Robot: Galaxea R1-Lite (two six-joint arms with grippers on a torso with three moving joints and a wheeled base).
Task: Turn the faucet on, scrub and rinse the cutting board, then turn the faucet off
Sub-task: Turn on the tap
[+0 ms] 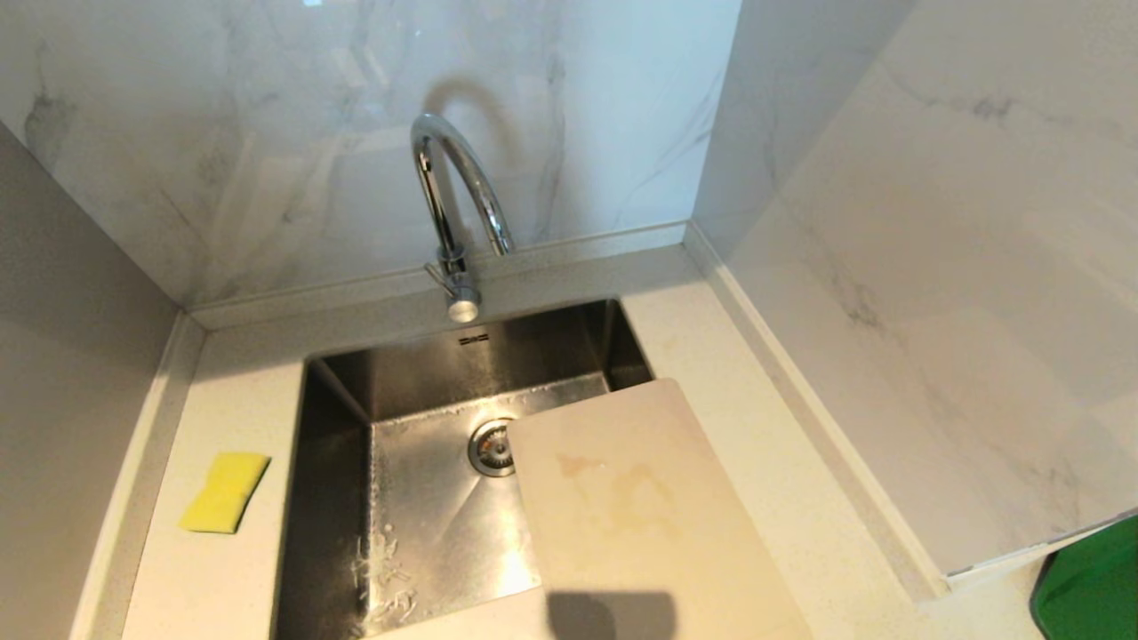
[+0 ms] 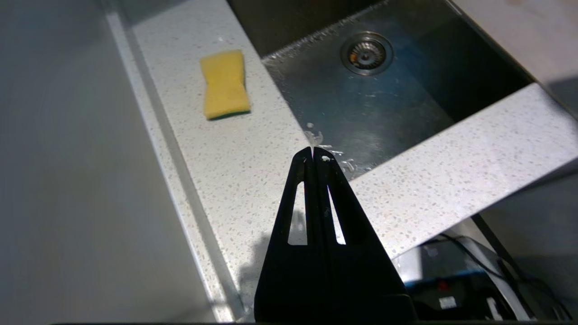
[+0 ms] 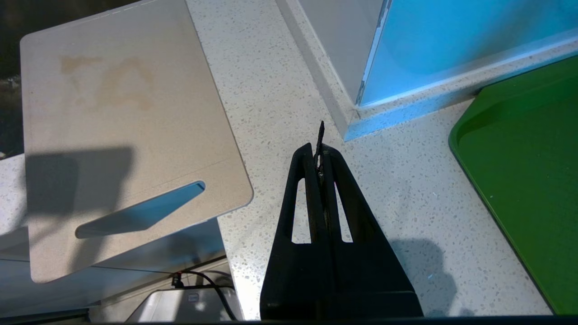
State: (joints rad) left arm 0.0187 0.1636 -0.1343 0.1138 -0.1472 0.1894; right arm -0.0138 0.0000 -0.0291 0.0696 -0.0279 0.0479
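The chrome gooseneck faucet (image 1: pixel 453 204) stands behind the steel sink (image 1: pixel 338 462), its small lever at the base; no water runs. The cream cutting board (image 1: pixel 640 516) (image 3: pixel 122 126), with yellowish stains and a slot handle, lies flat over the sink's right side and the counter, overhanging the front edge. Neither gripper shows in the head view. My left gripper (image 2: pixel 314 155) is shut and empty, hovering over the counter's front left by the sink corner. My right gripper (image 3: pixel 318 151) is shut, above the counter to the right of the board's handle end.
A yellow sponge (image 1: pixel 224 491) (image 2: pixel 224 84) lies on the counter left of the sink. A green tray (image 3: pixel 528 180) sits at the counter's right. Marble walls close in behind and on the right. The sink drain (image 1: pixel 492 447) is uncovered.
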